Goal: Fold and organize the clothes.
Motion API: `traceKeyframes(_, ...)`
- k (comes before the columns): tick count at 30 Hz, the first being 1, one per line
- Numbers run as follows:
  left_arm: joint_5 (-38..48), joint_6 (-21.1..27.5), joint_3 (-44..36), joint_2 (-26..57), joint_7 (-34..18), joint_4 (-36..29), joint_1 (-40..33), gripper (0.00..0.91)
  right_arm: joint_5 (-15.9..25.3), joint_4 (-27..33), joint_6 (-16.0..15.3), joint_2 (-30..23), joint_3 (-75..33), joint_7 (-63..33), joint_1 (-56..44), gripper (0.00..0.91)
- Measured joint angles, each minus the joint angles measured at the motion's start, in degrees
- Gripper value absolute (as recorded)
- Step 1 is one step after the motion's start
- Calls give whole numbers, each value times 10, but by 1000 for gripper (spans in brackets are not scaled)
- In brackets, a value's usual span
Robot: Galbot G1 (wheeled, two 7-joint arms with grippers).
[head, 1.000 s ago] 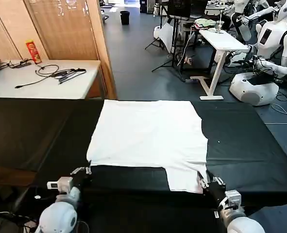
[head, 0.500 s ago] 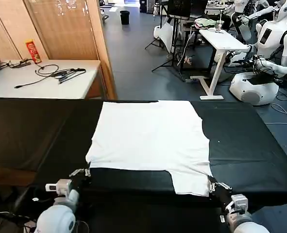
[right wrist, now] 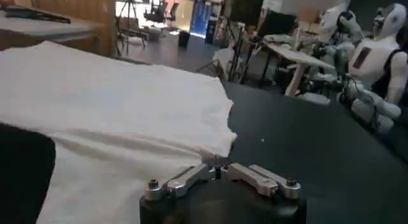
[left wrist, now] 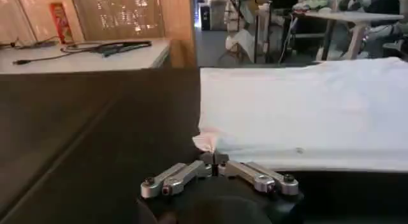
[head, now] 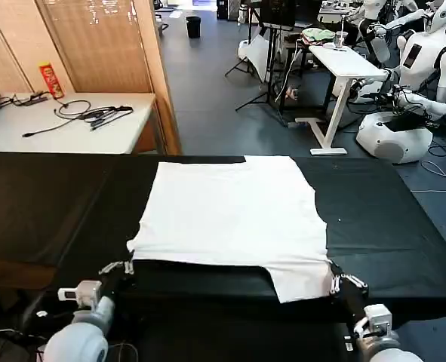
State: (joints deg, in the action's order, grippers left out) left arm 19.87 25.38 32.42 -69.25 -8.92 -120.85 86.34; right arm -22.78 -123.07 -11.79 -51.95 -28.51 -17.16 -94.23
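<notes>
— Grippers first: what do you have in each of them?

— Your left gripper (left wrist: 217, 160) is pinched closed on the near left corner of the T-shirt (head: 234, 215), and your right gripper (right wrist: 217, 163) is closed the same way on the near right corner. In the head view the left gripper (head: 126, 267) and the right gripper (head: 336, 277) sit at the table's near edge, well apart.

— Why hold it at those two corners?

— With both near corners gripped, you can probably keep that edge taut and carry it across evenly for a fold. The shirt lies flat on the black table (head: 49, 204) except for its lifted near edge, spread toward the far edge, print hidden, with one flap reaching nearer on the right side
</notes>
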Motion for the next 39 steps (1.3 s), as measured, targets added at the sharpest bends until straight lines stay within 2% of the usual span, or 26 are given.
traceKeyframes(11, 0, 3, -20, 14, 1, 34, -57, 0, -15, 54, 28, -2, 37, -15, 97, 0)
traceKeyframes(20, 10, 7, -51, 46, 1, 90, -146, 0, -32, 127, 33, -14, 107, -26, 231, 0)
traceKeyframes(29, 6, 3, -104, 58, 4, 160, -235, 0, -33, 226, 23, -37, 177, -29, 349, 0)
traceKeyframes(30, 5, 1, -110, 59, 6, 168, -243, 585, -33, 238, 17, -40, 182, -28, 360, 332)
traceKeyframes(31, 4, 0, -116, 59, 7, 177, -252, 878, -33, 248, 13, -43, 186, -26, 368, 878)
traceKeyframes(39, -24, -15, -138, 56, 15, 240, -282, 878, -29, 291, -2, -59, 191, -19, 389, 878)
